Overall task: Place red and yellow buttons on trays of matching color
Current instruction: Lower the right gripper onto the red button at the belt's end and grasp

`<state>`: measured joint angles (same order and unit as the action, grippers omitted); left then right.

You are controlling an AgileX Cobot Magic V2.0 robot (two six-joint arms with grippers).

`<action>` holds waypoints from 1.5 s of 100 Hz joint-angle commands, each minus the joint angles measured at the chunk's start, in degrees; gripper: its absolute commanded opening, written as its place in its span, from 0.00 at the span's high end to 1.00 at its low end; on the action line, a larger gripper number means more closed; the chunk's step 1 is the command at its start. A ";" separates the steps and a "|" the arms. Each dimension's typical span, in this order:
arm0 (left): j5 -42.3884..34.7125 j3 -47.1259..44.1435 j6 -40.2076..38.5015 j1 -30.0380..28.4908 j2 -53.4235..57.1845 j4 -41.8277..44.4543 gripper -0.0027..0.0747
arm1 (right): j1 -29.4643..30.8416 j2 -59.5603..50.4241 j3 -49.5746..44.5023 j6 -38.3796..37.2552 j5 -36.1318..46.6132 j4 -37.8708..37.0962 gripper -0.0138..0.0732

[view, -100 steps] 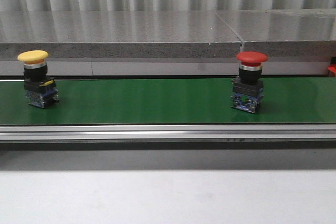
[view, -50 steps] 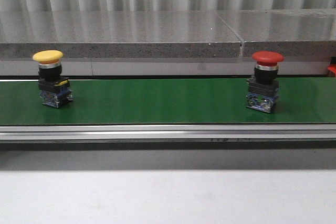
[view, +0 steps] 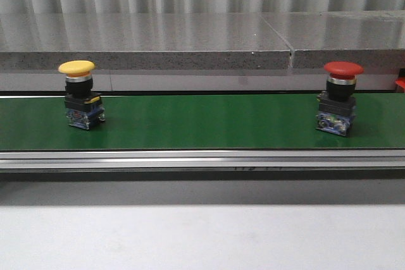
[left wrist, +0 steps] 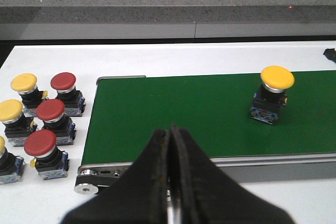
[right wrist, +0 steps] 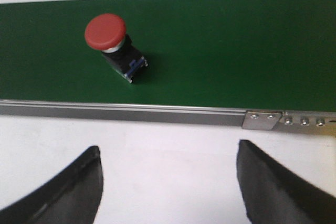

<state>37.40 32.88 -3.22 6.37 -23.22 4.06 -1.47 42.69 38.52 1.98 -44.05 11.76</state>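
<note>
A yellow button [view: 79, 95] stands upright on the green belt [view: 202, 121] at the left in the front view, and a red button [view: 340, 99] stands on the belt at the right. In the left wrist view the yellow button [left wrist: 273, 94] is ahead and off to one side of my left gripper [left wrist: 170, 132], which is shut with nothing in it over the belt's near edge. In the right wrist view the red button [right wrist: 113, 43] lies beyond my right gripper [right wrist: 168, 156], which is open over the white table. Parts of a red tray and a yellow tray are in view at the right edge of the right wrist view.
Several spare red and yellow buttons [left wrist: 39, 116] stand on the white table beside the belt's end roller [left wrist: 86, 187]. A grey stone ledge [view: 145, 42] runs behind the belt. An aluminium rail [right wrist: 157, 113] edges the belt. Something red [view: 400, 84] shows at the far right.
Both buttons have travelled to the right along the belt, each by about the same distance. No gripper shows in the front view at any time.
</note>
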 commanded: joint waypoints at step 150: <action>-4.37 1.47 -0.58 0.29 -0.42 -0.01 0.99 | -4.03 40.90 25.83 11.67 0.20 0.25 0.57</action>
<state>37.40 32.88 -3.22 6.37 -23.22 4.06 -5.94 85.52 60.53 13.81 -44.10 12.52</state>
